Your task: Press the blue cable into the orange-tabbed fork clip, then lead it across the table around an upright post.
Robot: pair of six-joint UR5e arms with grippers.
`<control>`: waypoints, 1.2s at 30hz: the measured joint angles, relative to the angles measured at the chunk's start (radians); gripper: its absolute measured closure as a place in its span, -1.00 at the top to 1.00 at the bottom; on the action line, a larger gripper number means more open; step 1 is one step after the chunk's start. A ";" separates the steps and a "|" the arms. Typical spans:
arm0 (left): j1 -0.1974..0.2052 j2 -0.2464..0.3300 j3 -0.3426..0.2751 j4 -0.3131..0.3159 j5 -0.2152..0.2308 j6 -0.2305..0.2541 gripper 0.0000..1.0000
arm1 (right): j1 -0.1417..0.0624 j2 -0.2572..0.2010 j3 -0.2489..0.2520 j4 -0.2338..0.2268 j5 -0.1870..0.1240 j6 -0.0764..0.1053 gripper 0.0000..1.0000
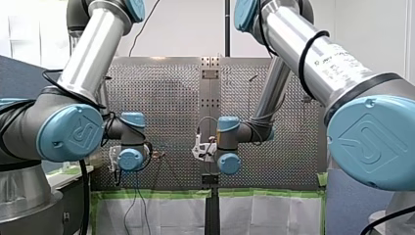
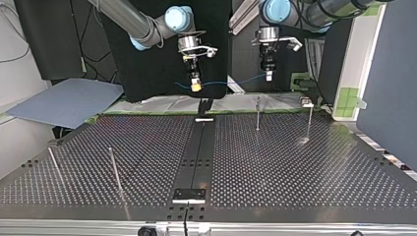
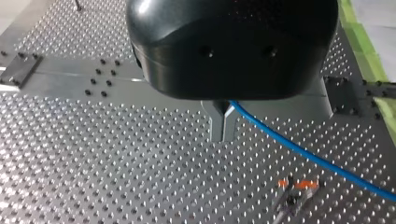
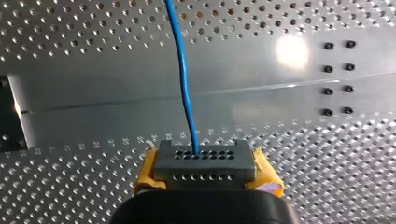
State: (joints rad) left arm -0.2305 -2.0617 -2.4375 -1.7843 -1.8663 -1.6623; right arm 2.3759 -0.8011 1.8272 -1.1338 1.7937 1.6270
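Two grips on the cable: left jaws and right jaws both clamped on it, up over the worktop edge nearest the arms. Cable runs jaw to jaw, roughly level. Under-beside left jaws: clip, clear of cable. Ahead: posts, open worktop between.

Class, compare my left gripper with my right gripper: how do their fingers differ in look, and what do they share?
My left gripper has narrow bare metal fingers; my right gripper has wide, grey, perforated ones. My right gripper shows yellow pads; my left gripper shows none. Both are shut on the blue cable.
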 joint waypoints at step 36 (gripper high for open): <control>0.149 -0.290 0.192 0.005 0.113 0.010 -1.00 | -0.052 0.168 -0.208 0.100 -0.032 0.009 -1.00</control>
State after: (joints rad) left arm -0.0817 -2.3521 -2.2453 -1.7792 -1.7537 -1.6524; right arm 2.3241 -0.6330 1.6189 -1.0335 1.7612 1.6358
